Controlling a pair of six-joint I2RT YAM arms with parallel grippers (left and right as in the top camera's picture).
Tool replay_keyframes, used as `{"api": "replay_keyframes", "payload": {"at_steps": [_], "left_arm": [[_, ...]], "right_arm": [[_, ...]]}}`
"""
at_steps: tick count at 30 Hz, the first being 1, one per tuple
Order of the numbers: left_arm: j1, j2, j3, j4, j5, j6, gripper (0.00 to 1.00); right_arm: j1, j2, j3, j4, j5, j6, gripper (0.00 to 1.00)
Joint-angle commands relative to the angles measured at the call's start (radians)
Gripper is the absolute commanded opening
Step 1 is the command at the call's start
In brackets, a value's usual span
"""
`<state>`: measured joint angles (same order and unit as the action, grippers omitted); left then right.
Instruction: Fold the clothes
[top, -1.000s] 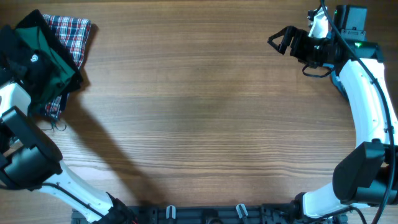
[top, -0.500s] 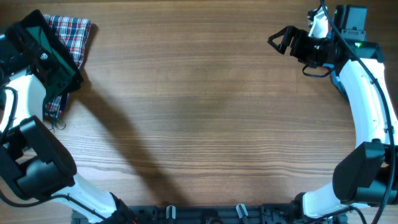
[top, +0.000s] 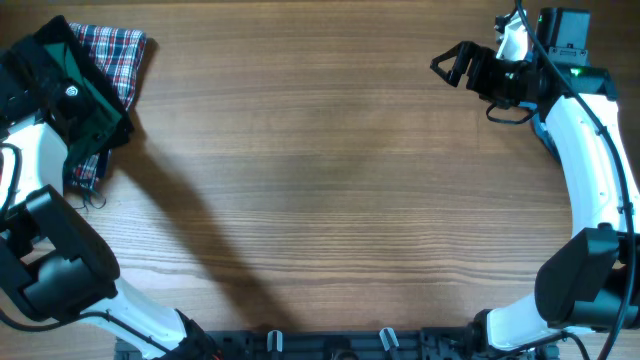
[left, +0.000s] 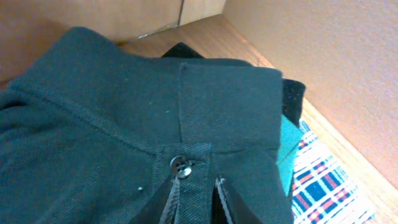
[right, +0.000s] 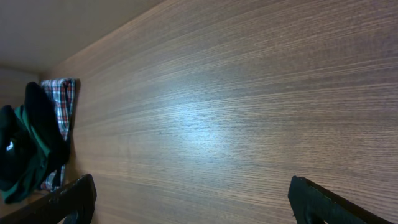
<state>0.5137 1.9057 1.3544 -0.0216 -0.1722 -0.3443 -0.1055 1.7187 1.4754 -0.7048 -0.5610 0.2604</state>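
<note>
While the left gripper (left: 195, 190) was opening at the button placket of the dark green polo shirt (left: 112, 118), the shirt sat bunched over a plaid garment (top: 118, 50) in the worktop's (top: 330, 190) far left corner. The right gripper (top: 448, 62) hung spread wide, well apart.

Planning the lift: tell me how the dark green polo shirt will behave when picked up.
The dark green polo shirt is soft knit lying bunched, so it will probably hang floppy and unfold. Thin fabric suggests it is light. It overlaps plaid cloth, which may drag along.
</note>
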Motion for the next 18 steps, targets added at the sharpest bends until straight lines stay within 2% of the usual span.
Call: {"api": "replay_keyframes", "payload": {"at_steps": [1,6,11,13,18], "left_arm": [[-0.001,-0.029,-0.010,0.029,0.034,-0.001,0.28],[-0.001,-0.157,-0.008,-0.006,0.049,0.000,0.44],[-0.001,-0.305,-0.008,-0.106,0.098,0.000,0.63],[-0.001,-0.367,-0.008,-0.163,0.176,-0.001,0.73],[-0.003,-0.472,-0.008,-0.288,0.450,-0.001,0.88]], "right_arm": [[0.003,0.017,0.005,0.006,-0.022,0.002,0.99],[0.003,0.017,0.005,0.015,-0.012,0.005,1.00],[0.003,0.017,0.005,0.046,-0.012,0.021,1.00],[0.003,0.017,0.005,0.063,-0.013,0.032,1.00],[0.003,0.017,0.005,0.092,-0.012,0.030,1.00]]}}
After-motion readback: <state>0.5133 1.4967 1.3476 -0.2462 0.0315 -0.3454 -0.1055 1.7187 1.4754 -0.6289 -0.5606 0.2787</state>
